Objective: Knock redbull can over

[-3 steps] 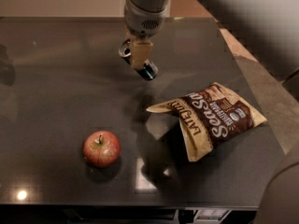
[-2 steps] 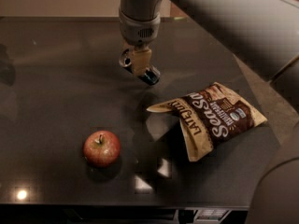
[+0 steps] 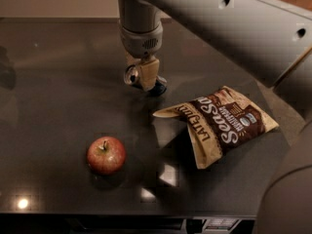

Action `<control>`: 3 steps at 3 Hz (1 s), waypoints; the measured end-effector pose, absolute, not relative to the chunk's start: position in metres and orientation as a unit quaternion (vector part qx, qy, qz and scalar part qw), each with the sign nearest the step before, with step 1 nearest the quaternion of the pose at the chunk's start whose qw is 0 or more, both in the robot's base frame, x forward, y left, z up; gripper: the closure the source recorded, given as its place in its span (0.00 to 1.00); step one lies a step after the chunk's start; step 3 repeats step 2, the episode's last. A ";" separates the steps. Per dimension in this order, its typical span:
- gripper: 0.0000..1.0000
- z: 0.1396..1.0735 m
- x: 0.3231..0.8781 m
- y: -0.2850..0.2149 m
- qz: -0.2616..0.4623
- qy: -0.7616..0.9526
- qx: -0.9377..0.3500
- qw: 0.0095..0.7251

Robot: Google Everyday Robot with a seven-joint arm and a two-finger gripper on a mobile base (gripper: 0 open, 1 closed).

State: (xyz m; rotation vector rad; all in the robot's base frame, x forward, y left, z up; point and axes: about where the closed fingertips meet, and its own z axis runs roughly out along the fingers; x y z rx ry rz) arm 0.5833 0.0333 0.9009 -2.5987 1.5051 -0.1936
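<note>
The redbull can (image 3: 132,76) is tipped far over under my gripper (image 3: 146,79). Its silver pull-tab top faces left and its dark blue lower end (image 3: 159,86) points right and down at the dark table (image 3: 58,82). My gripper comes straight down from above and sits right on the can's middle, hiding most of its body. I cannot tell whether the can rests on the table or is held just above it.
A red apple (image 3: 106,155) stands at the front left. A brown and cream chip bag (image 3: 222,126) lies to the right of the can. The arm's grey links (image 3: 234,18) cross the upper right. The table's front edge (image 3: 122,213) runs along the bottom.
The gripper and the can have moved together a little towards the front of the table. The apple and the chip bag have stayed where they were.
</note>
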 end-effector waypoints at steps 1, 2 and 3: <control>0.00 0.893 0.581 0.034 -0.060 0.484 -0.871 0.053; 0.00 0.893 0.581 0.034 -0.060 0.483 -0.872 0.052; 0.00 0.893 0.581 0.034 -0.060 0.483 -0.872 0.052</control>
